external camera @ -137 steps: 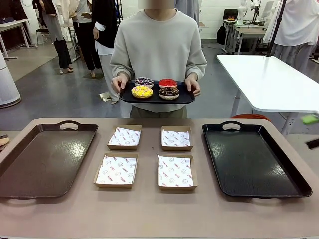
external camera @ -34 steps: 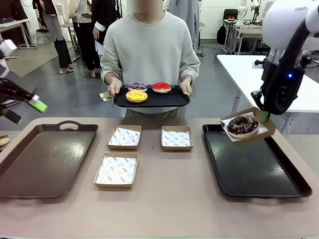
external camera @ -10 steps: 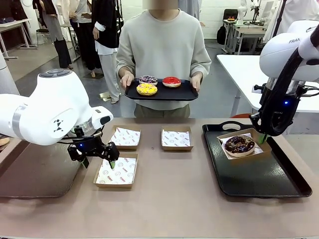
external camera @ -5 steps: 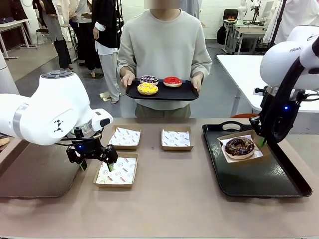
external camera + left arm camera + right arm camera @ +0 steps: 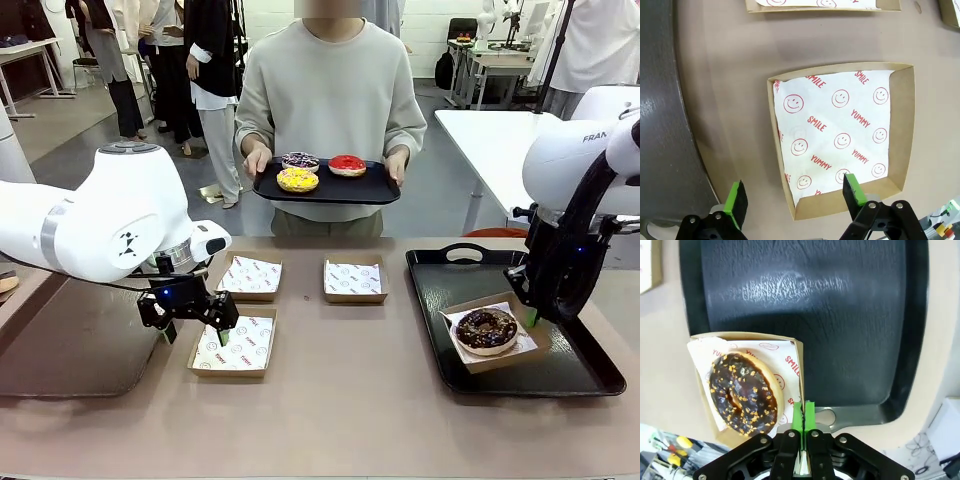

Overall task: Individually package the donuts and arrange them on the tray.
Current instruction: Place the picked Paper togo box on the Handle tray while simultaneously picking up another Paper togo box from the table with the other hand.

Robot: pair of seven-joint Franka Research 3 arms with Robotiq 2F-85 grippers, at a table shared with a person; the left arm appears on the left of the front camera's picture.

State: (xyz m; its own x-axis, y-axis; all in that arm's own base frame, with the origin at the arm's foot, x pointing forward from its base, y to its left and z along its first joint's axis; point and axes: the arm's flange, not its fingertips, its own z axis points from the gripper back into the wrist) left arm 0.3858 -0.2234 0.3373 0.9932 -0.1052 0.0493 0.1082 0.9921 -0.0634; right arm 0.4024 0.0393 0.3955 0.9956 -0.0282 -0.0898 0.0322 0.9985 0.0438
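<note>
**First boxed donut going down on the tray, next box lined up**

The right jaws are pinched shut on the wall of the box (image 5: 500,360) holding the chocolate donut (image 5: 487,330), low over the near end of the black tray (image 5: 470,275); letting go looks due. The left jaws hang wide open and empty astride the edge of an empty lined box (image 5: 840,135); they should close on it next. The yellow donut (image 5: 297,180), red donut (image 5: 347,165) and purple donut (image 5: 300,160) wait on the person's small tray (image 5: 370,190). The tan surface (image 5: 340,420) also bears a brown tray (image 5: 70,350). People and a white table (image 5: 520,150) stand behind.

Glossy white rounded left arm (image 5: 100,220), white right arm (image 5: 575,160) lettered black, black jaws, green pads (image 5: 735,202)
</note>
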